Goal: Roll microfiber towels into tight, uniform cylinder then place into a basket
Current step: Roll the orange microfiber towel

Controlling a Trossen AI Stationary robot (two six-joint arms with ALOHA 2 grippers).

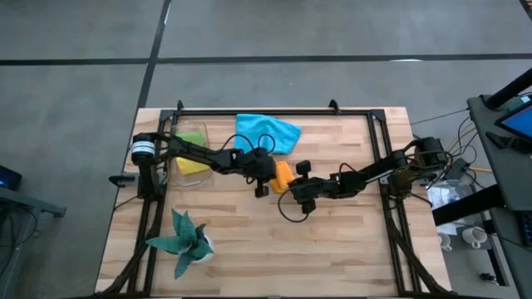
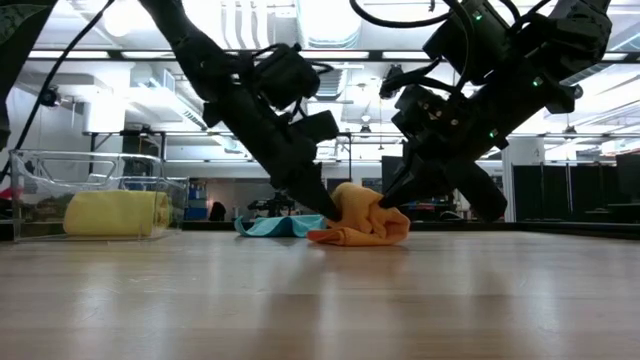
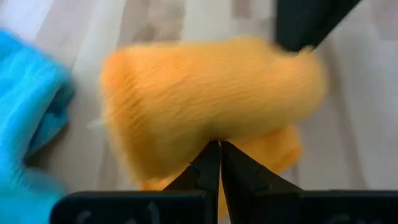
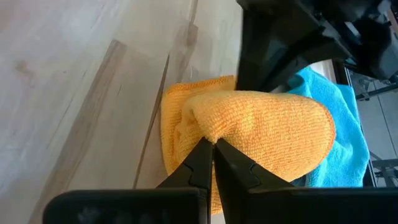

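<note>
The orange towel [image 1: 283,176] lies partly rolled in the middle of the table, a fat roll [image 2: 368,220] resting on its own flat lower layer. My left gripper [image 1: 269,178] comes at its left end and my right gripper [image 1: 297,179] at its right end, both shut. A blue towel [image 1: 268,132] lies spread just behind it. The clear basket [image 1: 192,154] stands at the far left with a yellow roll [image 2: 116,213] and a green towel [image 1: 193,139] inside. My left gripper has its shut fingertips [image 3: 219,151] in the crease [image 3: 214,138] between the orange roll and the layer under it, slanting down from the table's left. I cannot tell whether cloth is caught between them. The roll rests on the table. My right gripper pinches a small fold of the orange towel [image 4: 208,134] at the roll's right end, where the cloth puckers at the tips. The fingers slant down from the table's right. The roll lies on its lower layer on the table.
A teal spiky plant in a white pot [image 1: 186,241] stands at the near left. A black metal frame [image 1: 274,112] borders the wooden tabletop. Bare wood lies in front of the orange towel [image 1: 283,249].
</note>
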